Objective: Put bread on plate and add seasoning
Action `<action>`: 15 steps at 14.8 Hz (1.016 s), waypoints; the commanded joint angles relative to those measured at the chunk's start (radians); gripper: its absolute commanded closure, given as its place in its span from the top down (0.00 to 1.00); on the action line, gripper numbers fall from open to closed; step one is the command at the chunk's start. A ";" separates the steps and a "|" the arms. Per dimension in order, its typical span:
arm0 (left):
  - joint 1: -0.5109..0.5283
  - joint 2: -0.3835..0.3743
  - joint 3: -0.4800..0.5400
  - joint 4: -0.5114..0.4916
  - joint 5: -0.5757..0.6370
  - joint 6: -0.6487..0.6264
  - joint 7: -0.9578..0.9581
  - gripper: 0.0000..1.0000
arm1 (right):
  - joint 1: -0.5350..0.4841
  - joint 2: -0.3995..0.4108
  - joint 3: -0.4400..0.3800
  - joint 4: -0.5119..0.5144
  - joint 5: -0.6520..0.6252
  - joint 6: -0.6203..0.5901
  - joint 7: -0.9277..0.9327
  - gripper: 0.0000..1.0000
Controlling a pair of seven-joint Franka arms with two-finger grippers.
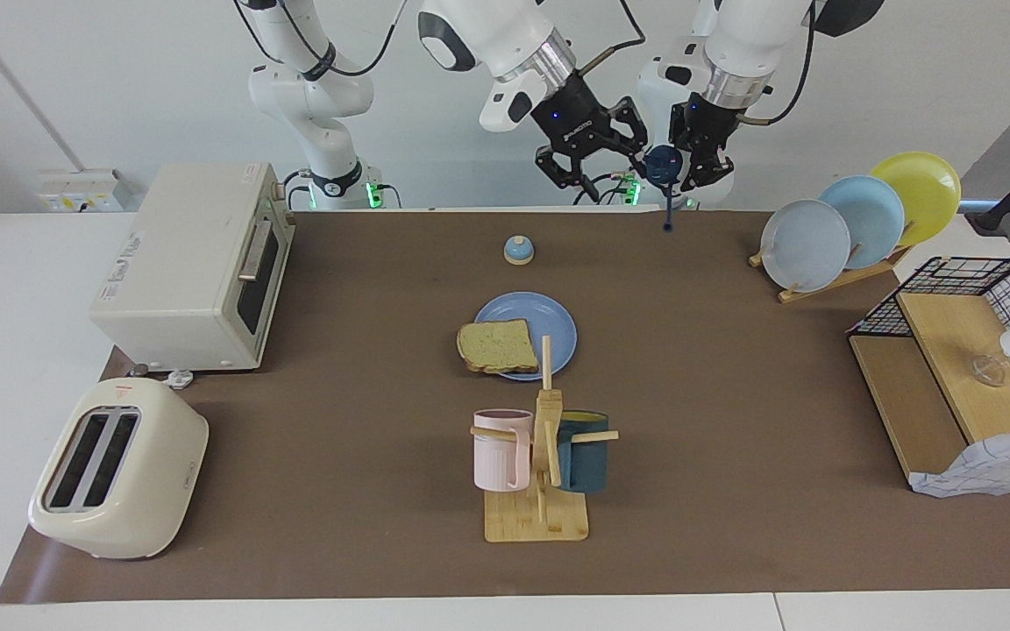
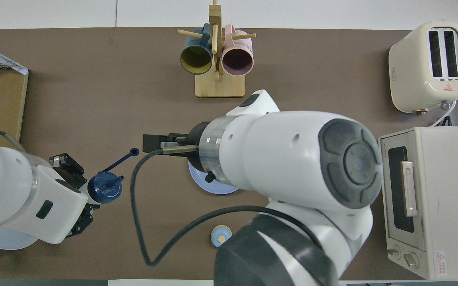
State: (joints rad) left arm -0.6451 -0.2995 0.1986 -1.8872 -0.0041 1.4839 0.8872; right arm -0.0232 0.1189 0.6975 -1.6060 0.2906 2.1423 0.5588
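The bread point(image 1: 494, 345) lies on the blue plate point(image 1: 551, 321) at mid-table, overhanging the rim toward the right arm's end. In the overhead view only a part of the plate point(image 2: 207, 184) shows under the right arm, and the bread is hidden. My left gripper point(image 1: 691, 166) is raised over the robots' edge of the table, shut on the seasoning point(image 1: 665, 164), whose navy cap point(image 2: 103, 190) is flipped open with the lid dangling on its strap point(image 1: 668, 215). My right gripper point(image 1: 600, 165) hangs beside it, open and holding nothing.
A small blue bell point(image 1: 518, 251) sits between the plate and the robots. A mug tree point(image 1: 540, 447) stands farther out. A toaster oven point(image 1: 194, 263) and toaster point(image 1: 115, 469) are at the right arm's end. A plate rack point(image 1: 856, 219) and wire shelf point(image 1: 961, 368) are at the left arm's end.
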 commanded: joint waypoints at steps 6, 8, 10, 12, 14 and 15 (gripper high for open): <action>-0.005 -0.020 -0.030 -0.015 -0.005 0.006 -0.134 0.32 | -0.018 -0.039 -0.386 0.061 -0.143 -0.444 -0.344 1.00; -0.007 -0.009 -0.045 -0.010 -0.004 0.007 -0.181 0.32 | -0.015 -0.038 -0.432 0.141 -0.234 -0.582 -0.353 1.00; -0.010 -0.001 -0.071 -0.010 -0.002 0.010 -0.221 0.32 | -0.009 -0.051 -0.473 0.184 -0.278 -0.683 -0.394 1.00; -0.010 0.031 -0.117 -0.001 0.007 0.016 -0.258 0.30 | -0.006 -0.065 -0.539 0.199 -0.289 -0.745 -0.447 1.00; -0.010 0.063 -0.159 0.013 0.030 0.024 -0.281 0.30 | -0.012 -0.094 -0.555 0.184 -0.297 -0.751 -0.448 1.00; -0.008 0.083 -0.180 0.020 0.033 0.026 -0.312 0.30 | -0.015 -0.104 -0.568 0.152 -0.297 -0.753 -0.461 1.00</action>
State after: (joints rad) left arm -0.6492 -0.2563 0.0499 -1.8891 0.0059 1.4984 0.6256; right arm -0.0372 0.0345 0.1427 -1.4173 0.0137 1.4006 0.1244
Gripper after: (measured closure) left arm 0.661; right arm 0.000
